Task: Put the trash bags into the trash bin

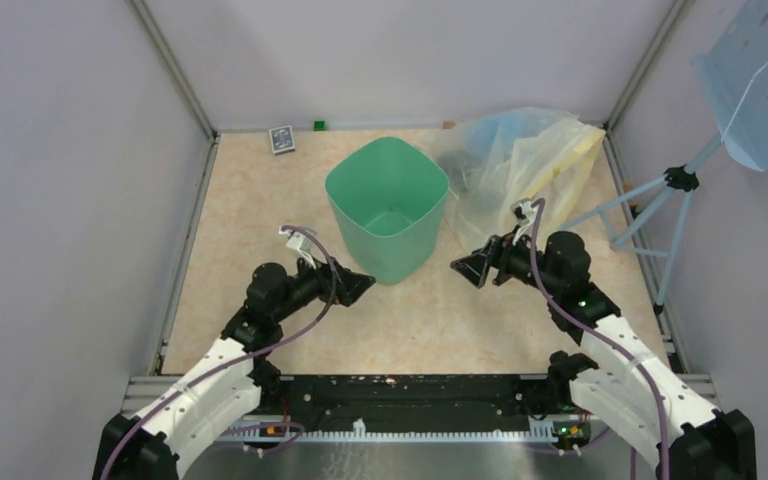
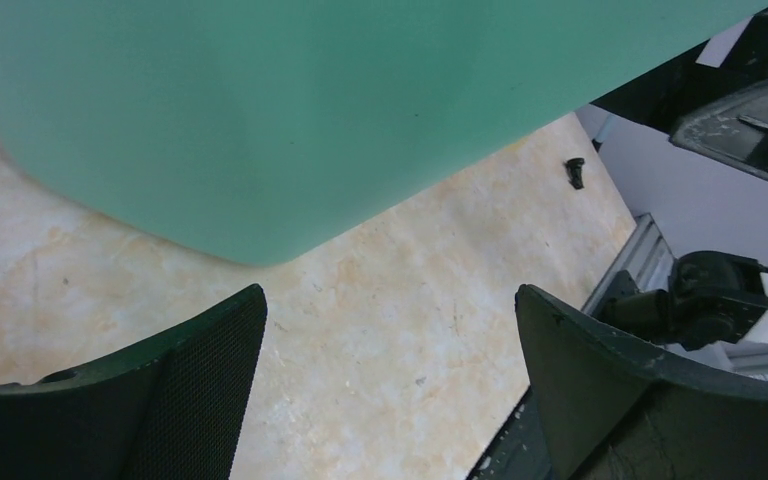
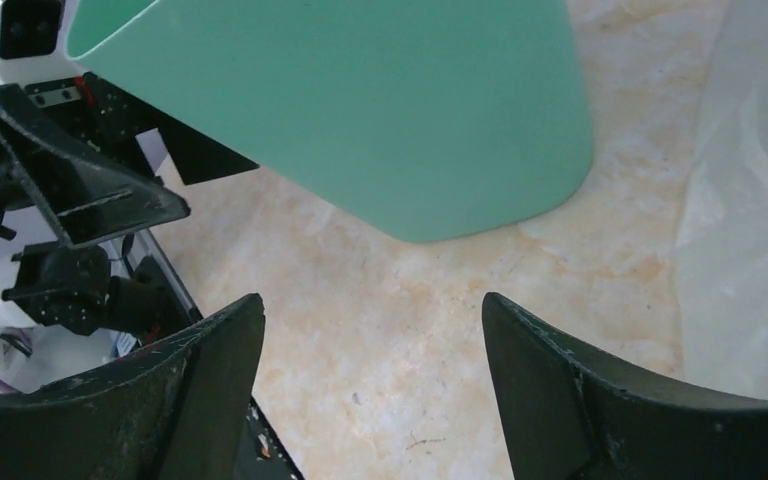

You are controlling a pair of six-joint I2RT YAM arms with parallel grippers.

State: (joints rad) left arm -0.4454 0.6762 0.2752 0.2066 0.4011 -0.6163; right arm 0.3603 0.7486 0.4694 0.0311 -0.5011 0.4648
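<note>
1. The trash bin (image 1: 400,250) stands upright in the centre of the top view, on the beige table (image 1: 430,325). Its mouth faces up and its green floor shows inside.
2. The left gripper (image 1: 360,287) is at the lower left of the bin, near the foot of its wall and apart from it. Its jaws are spread wide and nothing is between them.
3. In the left wrist view the two black fingers (image 2: 180,400) stand at the lower corners of the frame with only the table surface between them. The green wall of the bin fills the upper part.
4. The right gripper (image 1: 463,268) is at the lower right of the bin and points toward it, a little apart from the wall. Its jaws are also spread wide and hold nothing.
5. In the right wrist view its fingers (image 3: 600,400) frame bare table, and the bin hangs across the top of the frame.
6. A pale translucent plastic heap (image 1: 520,160) lies at the upper right of the bin, just beside its rim. Whether it touches the bin cannot be told.
7. A light-blue perforated panel (image 1: 760,90) is in the upper right corner, above a tripod (image 1: 660,215).
8. A small dark box (image 1: 281,139) lies at the far edge of the table, upper left of the bin.
</note>
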